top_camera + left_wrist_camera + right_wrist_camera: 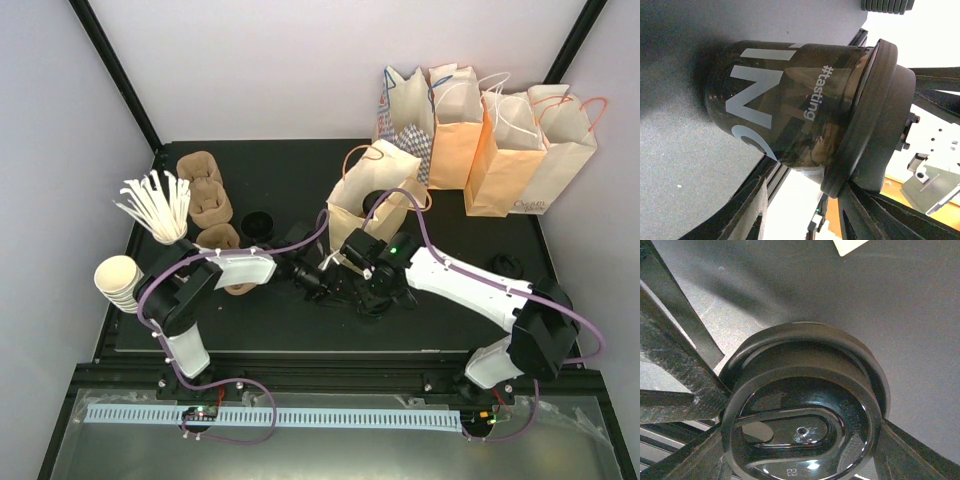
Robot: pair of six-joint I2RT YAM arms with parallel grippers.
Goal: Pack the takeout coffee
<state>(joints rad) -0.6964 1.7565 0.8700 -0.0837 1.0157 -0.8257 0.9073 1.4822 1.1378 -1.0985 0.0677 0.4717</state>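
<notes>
Overhead, the black pale-lettered tapered cup (785, 110) barely shows; left-wrist view: round black plastic lid (867, 120) toward three o'clock. Your right gripper (805, 420) seems clamped on it; left gripper (800, 205), can't tell.

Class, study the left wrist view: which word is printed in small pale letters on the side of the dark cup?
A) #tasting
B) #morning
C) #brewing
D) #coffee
A: the dark cup reads "#tasting" in small pale letters beside its black lid.
</notes>
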